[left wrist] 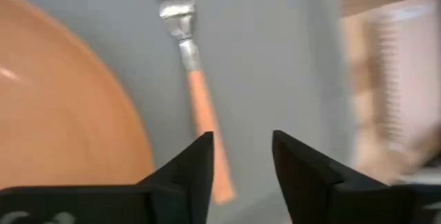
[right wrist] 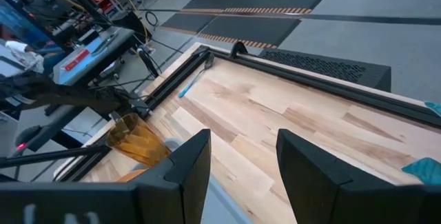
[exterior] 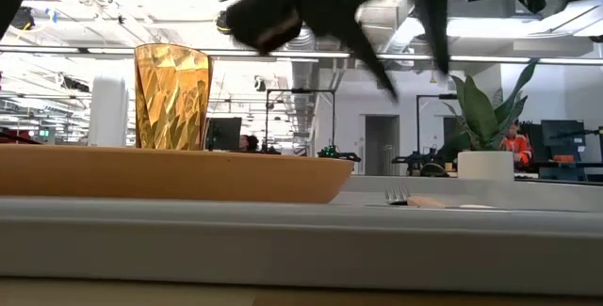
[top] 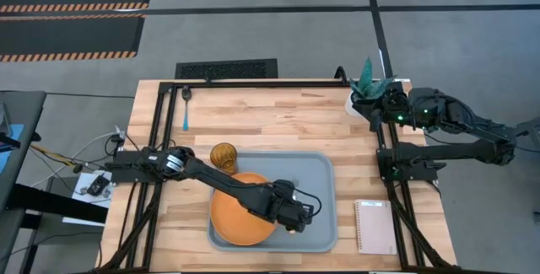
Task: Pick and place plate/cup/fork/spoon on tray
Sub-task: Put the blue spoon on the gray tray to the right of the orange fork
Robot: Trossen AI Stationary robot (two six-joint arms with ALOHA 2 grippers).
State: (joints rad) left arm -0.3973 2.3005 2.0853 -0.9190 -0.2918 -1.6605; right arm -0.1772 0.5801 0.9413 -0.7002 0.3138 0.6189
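Observation:
The grey-blue tray point(top: 325, 173) lies in the middle of the table. The orange plate point(top: 236, 219) rests flat on its left half. The amber cup point(top: 224, 156) stands upright at the tray's far left corner. The fork point(left wrist: 198, 107) lies flat on the tray floor right of the plate, and also shows in the low view point(exterior: 415, 199). My left gripper point(left wrist: 242, 148) hovers open above the fork's handle end, clear of it. The blue-handled spoon point(top: 186, 110) lies on the wood at the far left. My right gripper point(right wrist: 241, 162) waits open and empty at the far right.
A white pot with a green plant point(top: 367, 93) stands at the far right corner, next to my right arm. A pink notebook point(top: 375, 226) lies on the wood right of the tray. Bare wood point(top: 278, 122) stretches between the tray and the far edge.

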